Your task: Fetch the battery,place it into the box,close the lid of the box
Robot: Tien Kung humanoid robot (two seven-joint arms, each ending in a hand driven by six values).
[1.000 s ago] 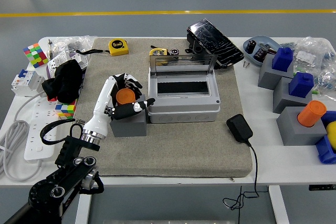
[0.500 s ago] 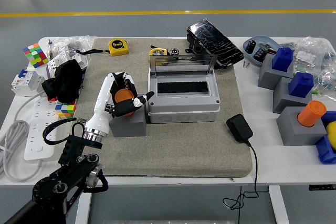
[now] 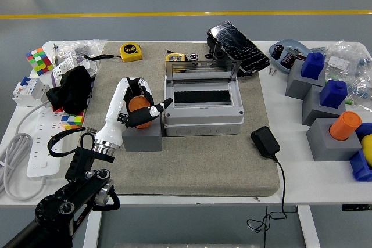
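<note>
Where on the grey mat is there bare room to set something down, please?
The widest free patch is the mat's near strip, below the grey block and open box, left of the black adapter. It is crowded at the box's left, where the left hand grips the orange battery.

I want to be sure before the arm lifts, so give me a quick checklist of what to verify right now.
1. Left hand closed around the orange cylindrical battery: ok, fingers wrap it.
2. Battery free of its grey block holder: cannot tell, the hand hides the socket.
3. Clear hinged lid of the grey plastic box raised: ok, it stands open.
4. Box interior free to receive the battery: ok, nothing visible inside.
5. Path from holder to box unobstructed: ok, the box sits directly beside the holder.
6. Right hand out of the way: ok, not in view.
</note>
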